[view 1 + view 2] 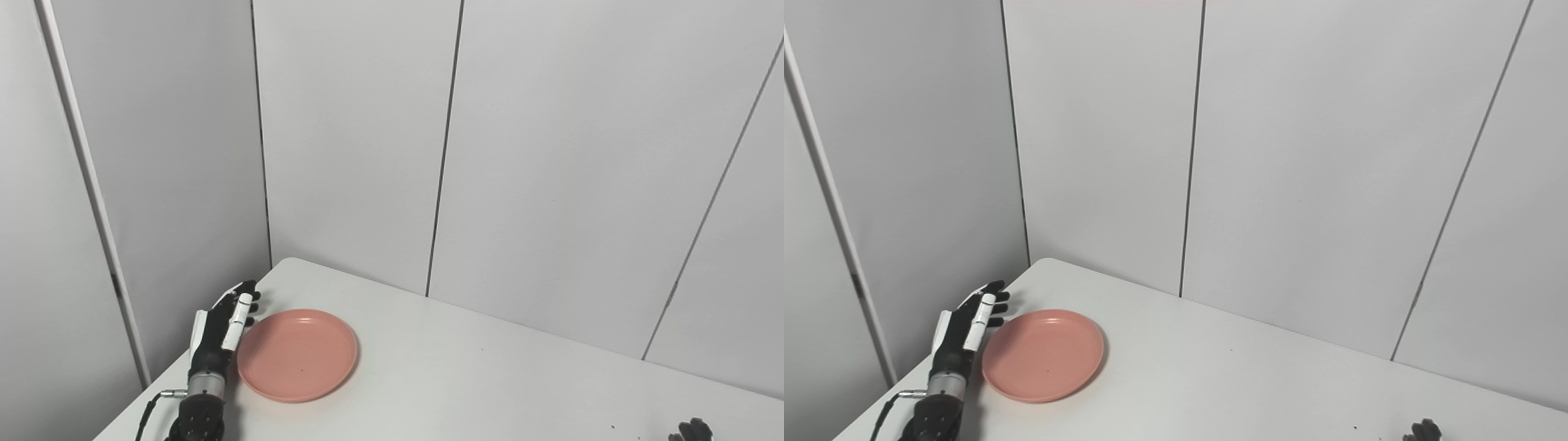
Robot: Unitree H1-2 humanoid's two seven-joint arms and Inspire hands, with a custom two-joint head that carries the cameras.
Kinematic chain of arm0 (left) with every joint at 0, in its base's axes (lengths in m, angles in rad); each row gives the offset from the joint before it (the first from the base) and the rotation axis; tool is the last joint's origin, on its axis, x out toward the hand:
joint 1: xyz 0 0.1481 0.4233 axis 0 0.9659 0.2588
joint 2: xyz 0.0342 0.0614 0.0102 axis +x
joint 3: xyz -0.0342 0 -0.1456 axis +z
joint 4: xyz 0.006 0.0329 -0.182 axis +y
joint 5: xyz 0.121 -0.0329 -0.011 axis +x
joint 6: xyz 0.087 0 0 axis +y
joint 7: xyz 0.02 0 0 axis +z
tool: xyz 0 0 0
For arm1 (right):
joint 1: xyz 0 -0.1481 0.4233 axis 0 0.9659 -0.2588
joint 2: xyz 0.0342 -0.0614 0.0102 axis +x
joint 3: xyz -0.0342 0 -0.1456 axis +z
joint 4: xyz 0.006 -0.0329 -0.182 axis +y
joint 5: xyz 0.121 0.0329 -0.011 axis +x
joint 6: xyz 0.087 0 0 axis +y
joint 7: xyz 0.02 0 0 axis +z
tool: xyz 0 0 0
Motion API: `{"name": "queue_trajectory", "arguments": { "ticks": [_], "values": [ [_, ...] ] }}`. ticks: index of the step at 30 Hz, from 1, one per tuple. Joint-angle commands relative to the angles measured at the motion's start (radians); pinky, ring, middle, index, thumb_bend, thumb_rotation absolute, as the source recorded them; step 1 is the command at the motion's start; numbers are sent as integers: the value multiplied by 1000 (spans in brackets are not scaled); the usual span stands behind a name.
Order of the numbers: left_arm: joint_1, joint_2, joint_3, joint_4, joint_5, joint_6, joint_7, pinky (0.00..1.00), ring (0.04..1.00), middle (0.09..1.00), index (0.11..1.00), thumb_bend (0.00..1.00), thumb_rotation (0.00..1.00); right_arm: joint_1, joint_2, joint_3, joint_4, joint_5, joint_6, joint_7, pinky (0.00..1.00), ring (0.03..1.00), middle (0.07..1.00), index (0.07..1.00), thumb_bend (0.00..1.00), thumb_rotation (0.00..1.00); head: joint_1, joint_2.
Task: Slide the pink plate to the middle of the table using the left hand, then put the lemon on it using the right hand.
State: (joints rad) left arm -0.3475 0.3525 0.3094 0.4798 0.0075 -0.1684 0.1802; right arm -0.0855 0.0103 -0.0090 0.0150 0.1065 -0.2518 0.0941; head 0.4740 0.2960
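— Looking at the left side of the counter (490,380) from here, what have you got?

— I have the pink plate (297,354) lying flat near the counter's far left corner, close to the left edge. It sits upright on its base, and I see nothing on it.

— And the left hand?

— I see the left hand (217,334) stretched out along the plate's left side, its arm coming up from the bottom edge. The fingers (240,313) are extended and spread a little, holding nothing. They lie just beside the plate's rim; I cannot say from either eye view whether they actually touch it.

— The right hand?

— I only catch a few dark fingertips of the right hand (692,432) at the near right of the counter, cut off by the bottom of the picture. I cannot tell whether it is spread or curled, nor whether anything is in it.

— The lemon?

— I cannot find it in either eye view.

— Anything else around?

— Grey wall panels (551,153) stand behind the counter and along its left side, meeting at the corner just beyond the plate.
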Motion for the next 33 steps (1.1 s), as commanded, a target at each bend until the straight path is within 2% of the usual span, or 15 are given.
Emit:
{"name": "queue_trajectory", "arguments": {
  "ticks": [1,5,10,17,25,33],
  "values": [
    [-44,23,-2,-5,-31,-44,-25,770,791,793,781,625,1000,18,-10,-11,-6,4,-6,-8,1000,1000,1000,1000,672,992,-1,0],
    [-36,2,-7,-13,-106,-13,-93,818,803,803,789,651,1000,13,-7,-15,-4,8,-1,-13,1000,1000,1000,1000,674,985,11,-2],
    [-44,-20,-15,35,-149,-65,-126,801,810,810,793,641,1000,13,-8,-14,-9,10,4,-18,1000,1000,1000,1000,668,994,22,0],
    [-55,-48,-19,60,-177,-96,-146,775,799,801,782,609,1000,11,-9,-17,-15,19,12,-29,1000,1000,1000,1000,682,987,24,4],
    [-50,-71,-33,27,-196,-63,-164,757,783,785,768,613,1000,11,-9,-17,-17,20,8,-30,1000,1000,1000,1000,676,995,33,10],
    [-49,-96,-41,13,-215,-27,-184,783,803,806,792,638,1000,13,-4,-15,-26,15,18,-36,1000,1000,1000,1000,680,988,30,10]
  ]
}}
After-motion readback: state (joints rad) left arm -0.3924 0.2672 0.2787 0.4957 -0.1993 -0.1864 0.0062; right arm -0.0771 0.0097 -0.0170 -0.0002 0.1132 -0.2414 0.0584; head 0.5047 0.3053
